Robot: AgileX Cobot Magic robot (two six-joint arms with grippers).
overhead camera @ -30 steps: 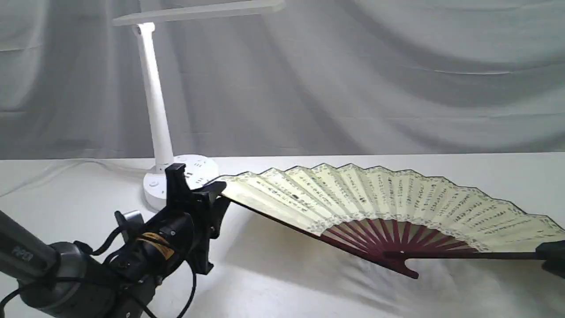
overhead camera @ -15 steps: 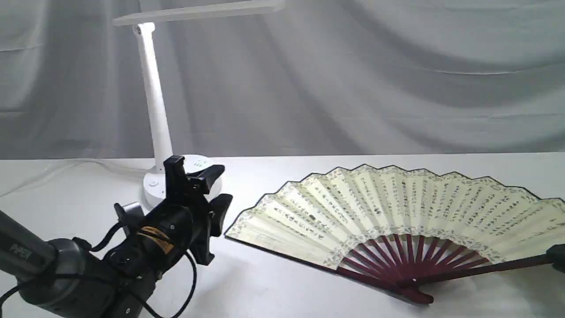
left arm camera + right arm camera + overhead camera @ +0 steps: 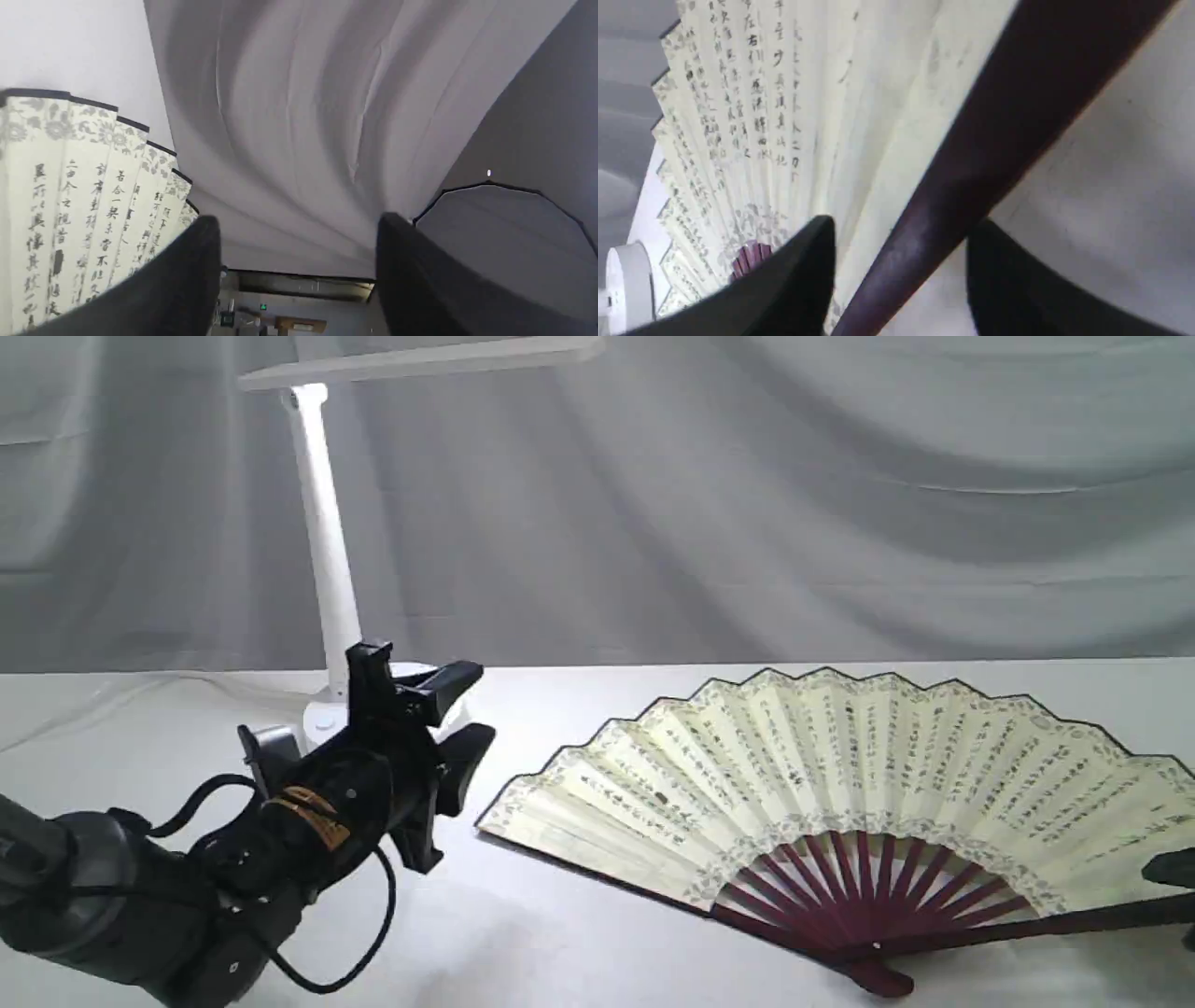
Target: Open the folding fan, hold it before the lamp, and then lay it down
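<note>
Folding fan (image 3: 840, 756): pleated leaf of matt cream paper printed in black ink; ribs (image 3: 864, 882) are dark maroon wood with a low sheen. Lamp (image 3: 322, 523): smooth white plastic, faintly glossy. Table (image 3: 560, 943) is matt white; the backdrop (image 3: 840, 504) is soft grey cloth in loose folds; the left gripper (image 3: 484, 702) has matt black plastic fingers.

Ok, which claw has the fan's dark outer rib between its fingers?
The right claw: the rib runs through its open jaws. The left claw gapes empty beside the fan's other end.

Unreadable calligraphy on folding fan (image 3: 840, 756)
</note>
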